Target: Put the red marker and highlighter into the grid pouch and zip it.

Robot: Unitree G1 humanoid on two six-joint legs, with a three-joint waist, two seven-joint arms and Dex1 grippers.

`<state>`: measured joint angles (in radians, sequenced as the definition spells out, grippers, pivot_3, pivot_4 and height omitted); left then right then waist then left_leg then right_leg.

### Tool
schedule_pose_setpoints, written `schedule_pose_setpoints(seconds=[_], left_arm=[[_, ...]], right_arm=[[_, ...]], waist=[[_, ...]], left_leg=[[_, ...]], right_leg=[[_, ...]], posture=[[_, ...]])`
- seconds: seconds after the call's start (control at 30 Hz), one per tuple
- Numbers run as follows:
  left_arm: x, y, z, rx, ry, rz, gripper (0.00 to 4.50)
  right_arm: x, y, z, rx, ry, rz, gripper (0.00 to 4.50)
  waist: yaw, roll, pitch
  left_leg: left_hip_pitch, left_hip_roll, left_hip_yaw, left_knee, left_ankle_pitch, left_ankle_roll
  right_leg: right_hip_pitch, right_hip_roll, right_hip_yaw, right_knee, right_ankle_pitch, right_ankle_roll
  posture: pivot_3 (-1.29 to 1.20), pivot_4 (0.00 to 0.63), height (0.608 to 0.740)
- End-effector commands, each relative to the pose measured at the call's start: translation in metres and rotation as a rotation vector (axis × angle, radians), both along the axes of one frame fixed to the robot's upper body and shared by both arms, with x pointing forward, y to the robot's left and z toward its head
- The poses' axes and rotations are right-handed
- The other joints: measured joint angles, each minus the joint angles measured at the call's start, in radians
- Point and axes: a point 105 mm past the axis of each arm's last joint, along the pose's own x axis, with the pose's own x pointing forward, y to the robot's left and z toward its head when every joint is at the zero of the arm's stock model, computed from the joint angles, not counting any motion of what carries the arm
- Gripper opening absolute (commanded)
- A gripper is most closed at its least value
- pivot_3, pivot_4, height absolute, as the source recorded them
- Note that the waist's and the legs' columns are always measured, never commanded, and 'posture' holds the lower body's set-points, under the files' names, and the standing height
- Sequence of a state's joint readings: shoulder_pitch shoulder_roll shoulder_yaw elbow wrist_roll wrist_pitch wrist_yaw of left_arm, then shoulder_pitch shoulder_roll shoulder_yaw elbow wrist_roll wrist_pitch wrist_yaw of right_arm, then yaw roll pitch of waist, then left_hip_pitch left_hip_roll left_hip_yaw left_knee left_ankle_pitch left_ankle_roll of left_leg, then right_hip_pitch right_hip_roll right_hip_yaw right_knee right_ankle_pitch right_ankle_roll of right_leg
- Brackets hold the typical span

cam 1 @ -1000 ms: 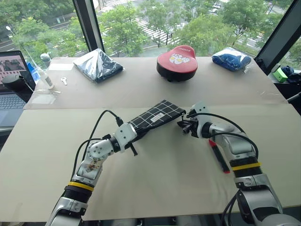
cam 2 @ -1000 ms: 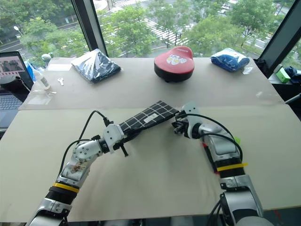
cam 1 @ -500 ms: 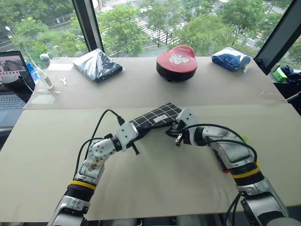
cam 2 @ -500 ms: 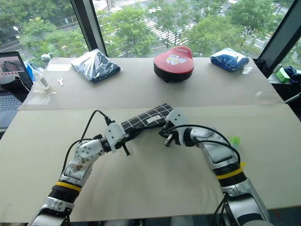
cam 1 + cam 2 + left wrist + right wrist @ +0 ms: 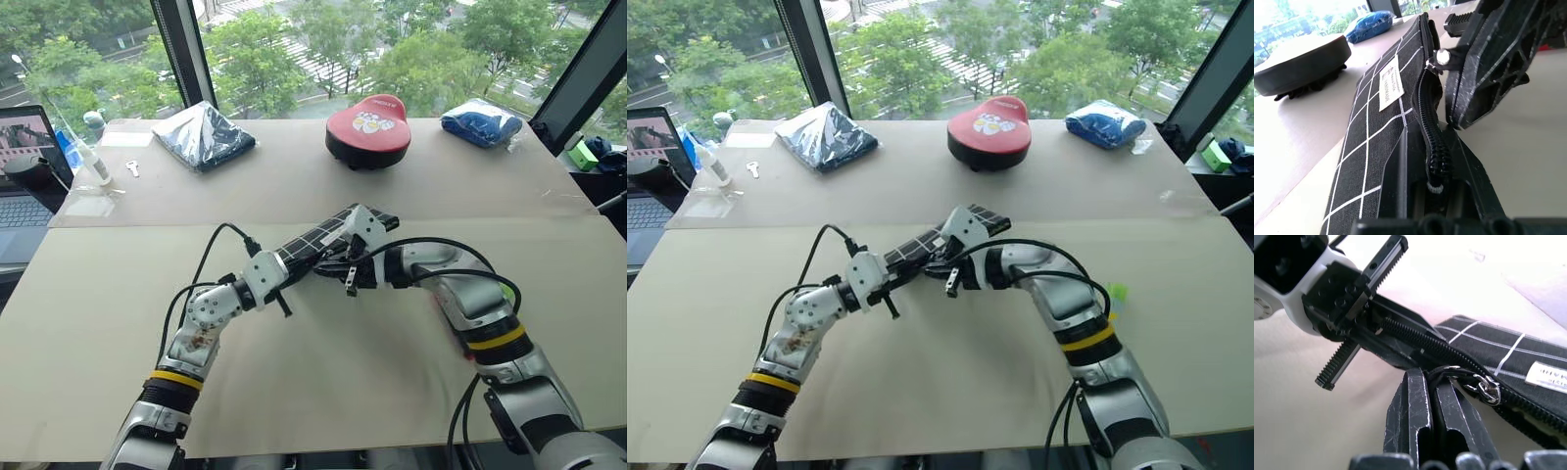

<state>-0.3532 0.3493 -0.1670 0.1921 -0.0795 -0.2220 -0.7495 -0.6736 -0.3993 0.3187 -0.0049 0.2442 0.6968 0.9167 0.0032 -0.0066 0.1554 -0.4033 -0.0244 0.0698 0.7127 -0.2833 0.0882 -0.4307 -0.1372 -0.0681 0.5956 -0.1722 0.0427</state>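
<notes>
Beige table (image 5: pixel 323 392) fills the frame, windows along the top; left gripper (image 5: pixel 294 269) clamps the grid pouch (image 5: pixel 333 235), right gripper (image 5: pixel 345 270) pinches its pull strap (image 5: pixel 1442 377).

Both arms reached forward over the table and met near its middle. The left arm ran up from the near left, its forearm angled toward the right, and the left gripper (image 5: pixel 286 270) of two black fingers was clamped flat on the near-left end of the flat black fabric grid pouch with white lines (image 5: pixel 333 236), holding that end well above the surface. The right arm came in from the near right, elbow bent and wrist turned hard to the left, pointing slightly downward. The right gripper (image 5: pixel 1431 396) had its two scratched black fingers pressed together on the pouch's black zipper pull strap (image 5: pixel 1447 371), close beside the left gripper.
</notes>
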Motion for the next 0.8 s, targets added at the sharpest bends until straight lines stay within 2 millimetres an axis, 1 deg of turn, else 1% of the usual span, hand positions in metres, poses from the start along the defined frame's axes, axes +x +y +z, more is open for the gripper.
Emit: schedule_pose_setpoints(seconds=[0.03,0.07,0.1,0.17,0.23,0.27,0.3,0.33,0.37,0.43,0.53,0.57,0.63,0.67,0.7,0.73,0.8], left_arm=[[-0.001,-0.006,0.01,-0.016,-0.048,-0.021,0.0],[-0.002,-0.006,0.01,-0.017,-0.046,-0.02,0.0],[-0.002,-0.005,0.009,-0.018,-0.044,-0.017,0.0],[-0.003,-0.005,0.009,-0.021,-0.042,-0.015,0.0],[-0.004,-0.005,0.009,-0.027,-0.041,-0.014,0.0],[-0.005,-0.005,0.009,-0.031,-0.04,-0.013,0.0],[-0.005,-0.006,0.009,-0.035,-0.039,-0.012,0.0],[-0.006,-0.006,0.009,-0.039,-0.036,-0.013,0.0],[-0.007,-0.007,0.008,-0.042,-0.034,-0.015,0.0],[-0.007,-0.009,0.007,-0.045,-0.031,-0.019,0.0],[-0.009,-0.011,0.007,-0.056,-0.026,-0.028,0.0],[-0.009,-0.012,0.007,-0.062,-0.025,-0.03,0.0],[-0.009,-0.012,0.007,-0.072,-0.023,-0.032,0.0],[-0.009,-0.013,0.007,-0.076,-0.022,-0.034,0.0],[-0.01,-0.014,0.007,-0.082,-0.02,-0.038,0.0],[-0.01,-0.015,0.007,-0.087,-0.019,-0.042,0.0],[-0.008,-0.02,0.006,-0.097,-0.014,-0.058,0.0]], right_arm=[[0.028,-0.01,0.011,0.031,-0.042,-0.167,0.66],[0.031,-0.015,0.012,0.029,-0.041,-0.187,0.8],[0.034,-0.024,0.015,0.02,-0.052,-0.226,1.12],[0.022,-0.032,0.021,0.022,-0.045,-0.182,1.82],[0.008,-0.044,0.023,0.024,-0.003,-0.168,2.45],[-0.003,-0.05,0.024,0.029,0.025,-0.143,2.85],[-0.011,-0.057,0.024,0.027,0.05,-0.149,3.09],[-0.02,-0.064,0.026,0.039,0.09,-0.152,3.49],[-0.033,-0.07,0.029,0.05,0.113,-0.126,3.49],[-0.05,-0.079,0.035,0.051,0.129,-0.106,3.49],[-0.061,-0.108,0.05,0.041,0.102,-0.191,3.49],[-0.062,-0.123,0.057,0.037,0.085,-0.257,3.49],[-0.066,-0.144,0.066,0.031,0.063,-0.348,3.49],[-0.068,-0.15,0.069,0.03,0.058,-0.375,3.49],[-0.067,-0.162,0.07,0.012,0.034,-0.448,3.49],[-0.067,-0.174,0.071,-0.001,0.025,-0.519,3.49],[-0.071,-0.209,0.059,-0.078,0.025,-0.718,3.49]], waist=[[-0.001,0.0,0.0],[-0.003,0.0,0.0],[-0.003,0.0,0.0],[0.006,0.0,0.0],[0.009,0.0,0.0],[0.008,0.0,0.0],[0.009,0.0,0.0],[0.009,0.0,0.0],[0.009,0.0,0.0],[0.009,0.0,0.0],[0.009,0.0,0.0],[0.009,0.0,0.0],[0.015,0.0,0.0],[0.018,0.0,0.0],[0.019,-0.001,0.0],[0.022,-0.001,0.0],[0.025,-0.001,0.0]], left_leg=[[-0.001,0.0,0.0,0.0,0.0,0.0],[-0.001,0.0,0.0,0.0,0.0,-0.001],[-0.001,0.0,0.0,0.0,0.001,-0.001],[-0.002,0.0,0.0,0.0,0.001,-0.001],[-0.005,-0.001,0.0,0.0,0.001,-0.001],[-0.005,-0.001,0.0,0.0,0.001,-0.001],[-0.005,0.0,0.0,0.0,0.001,-0.001],[-0.005,-0.001,0.0,0.0,0.001,-0.001],[-0.005,0.0,0.0,-0.001,0.001,-0.001],[-0.006,0.0,0.0,-0.001,0.001,-0.001],[-0.005,0.0,0.001,0.0,-0.001,0.001],[-0.005,0.0,0.001,0.0,-0.001,0.002],[-0.005,0.0,0.001,0.0,-0.002,0.003],[-0.005,0.0,0.001,0.001,-0.002,0.003],[-0.005,0.0,0.001,0.001,-0.002,0.003],[-0.004,0.0,0.001,0.001,-0.002,0.003],[-0.004,0.0,0.001,0.001,-0.002,0.004]], right_leg=[[-0.001,0.0,0.0,0.0,0.0,0.0],[-0.002,0.0,0.0,0.001,0.0,0.0],[-0.002,0.0,0.0,0.0,0.0,0.0],[-0.002,0.0,0.0,0.001,0.0,0.0],[-0.004,0.0,0.0,0.001,0.0,0.0],[-0.004,-0.001,0.0,0.001,0.0,0.0],[-0.004,0.0,0.0,0.001,0.0,0.0],[-0.004,0.0,0.0,0.0,0.0,0.0],[-0.004,0.0,-0.001,0.0,0.0,0.0],[-0.004,0.0,-0.001,-0.001,0.0,0.0],[-0.005,-0.002,0.0,-0.002,0.0,0.0],[-0.005,-0.002,-0.001,-0.002,0.0,0.0],[-0.005,-0.005,-0.001,-0.001,0.0,0.0],[-0.005,-0.006,-0.001,-0.001,0.0,0.0],[-0.005,-0.007,-0.001,-0.001,0.0,0.0],[-0.004,-0.007,-0.001,-0.001,0.0,0.0],[-0.004,-0.008,-0.001,-0.001,0.0,0.0]], posture=[[0.0,0.15,0.74],[0.0,0.15,0.74],[0.0,0.15,0.74],[0.0,0.15,0.74],[0.0,0.15,0.74],[0.0,0.15,0.74],[0.0,0.15,0.74],[0.0,0.15,0.74],[0.0,0.15,0.74],[0.0,0.15,0.74],[0.0,0.15,0.74],[0.0,0.15,0.74],[0.0,0.15,0.74],[0.0,0.15,0.74],[0.0,0.15,0.74],[0.0,0.15,0.74],[0.0,0.15,0.74]])
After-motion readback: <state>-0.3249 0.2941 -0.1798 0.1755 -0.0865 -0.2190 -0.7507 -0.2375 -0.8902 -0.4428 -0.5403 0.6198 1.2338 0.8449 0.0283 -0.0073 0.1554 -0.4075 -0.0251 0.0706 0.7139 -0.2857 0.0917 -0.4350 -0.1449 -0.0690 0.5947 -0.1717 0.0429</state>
